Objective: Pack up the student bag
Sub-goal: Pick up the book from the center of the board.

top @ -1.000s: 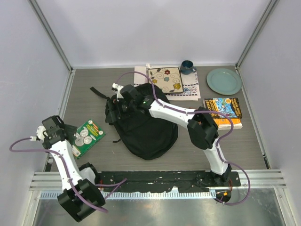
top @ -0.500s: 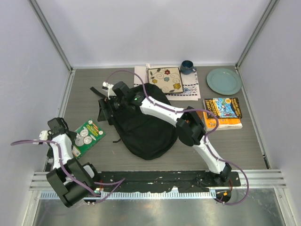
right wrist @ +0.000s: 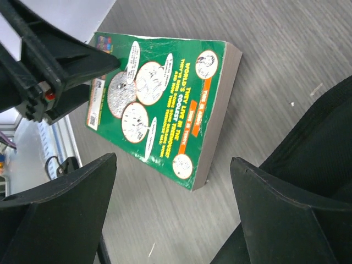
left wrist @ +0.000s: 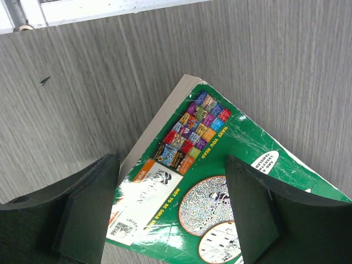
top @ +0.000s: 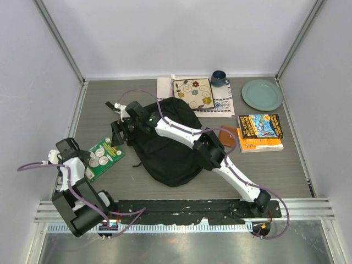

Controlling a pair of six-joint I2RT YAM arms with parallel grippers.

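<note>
**Desk:** What does the overhead give us, from the left?

**Photographer:** The left arm (top: 69,184) is folded back on itself at the left edge of the table (top: 93,99). Its left gripper (top: 85,164) is at the near corner of a green paperback (top: 104,155) lying flat. Then comes the right arm (top: 181,132), stretched long and low across the student bag (top: 173,159), with the right gripper (top: 116,135) hanging off the bag's left edge. The bag lies mid-table, just right of the paperback.

**Desk:** What do the wrist cameras add?

**Photographer:** Claw detail. The left wrist view shows its dark fingers (left wrist: 82,214) spread wide, straddling one corner of the paperback with the cover between them. Whether they touch it, I cannot tell. The right wrist view shows that claw's fingers (right wrist: 60,214) equally wide and gripping nothing. It looks down on the same cover, with the other claw at the book's far end and black bag fabric at the right. Only the overhead takes in the back of the table.

**Desk:** Head count?

**Photographer:** Two arms and one bag. There are three books: the green one, plus a colourful book (top: 259,125) stacked on an orange book (top: 258,145) at the right. There is also one flowered tile (top: 193,93) on a white cloth (top: 220,104), one dark blue mug (top: 219,78) and one green plate (top: 262,94).
</note>
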